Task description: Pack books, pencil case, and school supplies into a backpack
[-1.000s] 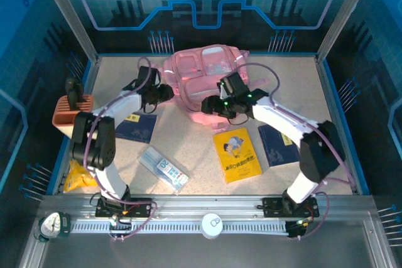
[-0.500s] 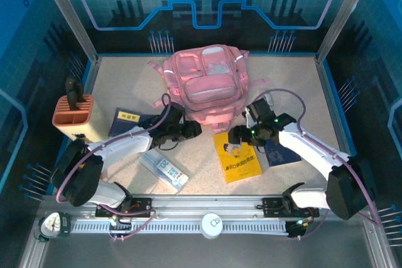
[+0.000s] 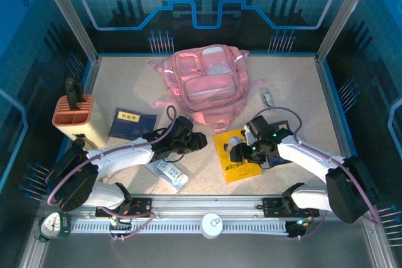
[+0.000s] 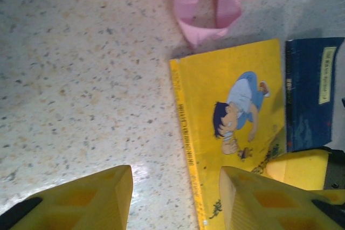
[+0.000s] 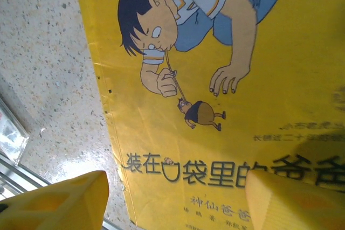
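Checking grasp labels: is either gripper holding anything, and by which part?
Nothing is held: the left gripper and right gripper are both open and empty, near the yellow book.

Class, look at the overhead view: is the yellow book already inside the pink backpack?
No, the yellow book lies on the table, outside the backpack.

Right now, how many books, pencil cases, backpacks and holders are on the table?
Books: 3 (yellow book, labelled navy book, second navy book)
Pencil case: 1
Backpack: 1
Orange holder: 1
Total: 6
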Tool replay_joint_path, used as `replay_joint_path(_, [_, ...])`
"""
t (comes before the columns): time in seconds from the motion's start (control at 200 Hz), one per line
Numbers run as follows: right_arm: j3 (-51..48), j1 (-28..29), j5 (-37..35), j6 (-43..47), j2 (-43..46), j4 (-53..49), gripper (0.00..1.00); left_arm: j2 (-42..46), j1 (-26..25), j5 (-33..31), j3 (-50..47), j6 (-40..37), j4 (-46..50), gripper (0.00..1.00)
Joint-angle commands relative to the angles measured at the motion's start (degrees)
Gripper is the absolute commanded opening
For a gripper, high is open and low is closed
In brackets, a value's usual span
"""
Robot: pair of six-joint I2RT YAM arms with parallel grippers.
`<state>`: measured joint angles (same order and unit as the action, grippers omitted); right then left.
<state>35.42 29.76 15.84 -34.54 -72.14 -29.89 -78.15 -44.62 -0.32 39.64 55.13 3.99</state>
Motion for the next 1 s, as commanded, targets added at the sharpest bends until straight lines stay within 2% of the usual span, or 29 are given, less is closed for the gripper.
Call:
replay_joint_path(0.0, [-1.4,1.9,1.6,-2.1,-2.3,4.8,0.67,1.4,-0.5,-2.0,-1.9,1.5,-0.4,0.47])
replay_joint_path(0.135, [-2.4,6.0,0.1,-6.0,-3.0,9.5,0.68,2.3,-0.5,-1.9,-3.1,0.0,-0.7,0.49])
replay_joint_path(0.31, [-0.8,12.6,-2.1,-12.7,-4.5,16.2,0.70,2.9,0.1,-4.7,-2.0,-2.3,5.1,0.53])
replay_joint_path(0.455, [1.6,13.9,-4.2,-12.9,-3.7,15.6,0.73,1.6,0.0,0.0,-1.5,-3.1,2.5,0.54])
replay_joint_path(0.53, [1.8,13.8,-9.2,-11.7,0.1,10.9,0.78,0.3,-0.7,1.2,0.0,-3.0,2.9,0.54])
replay_joint_path(0.655, [0.6,11.5,-14.1,-7.8,7.0,5.0,0.83,-1.7,-3.5,-0.5,1.7,-2.9,2.4,0.54])
replay_joint_path(0.81, [-1.5,5.3,-13.4,-4.8,15.0,-0.9,0.91,-3.4,-5.1,-0.5,1.3,0.2,-2.2,0.54])
replay_joint_path(0.886, [-2.5,1.7,-13.5,-3.5,17.7,-3.6,1.00,-3.6,-5.8,-1.9,1.3,0.4,-2.6,0.54])
replay_joint_path(0.996, [-3.7,-2.5,-10.5,-2.5,18.1,-5.3,1.00,-4.4,-6.2,-2.9,1.7,2.0,-2.1,0.54])
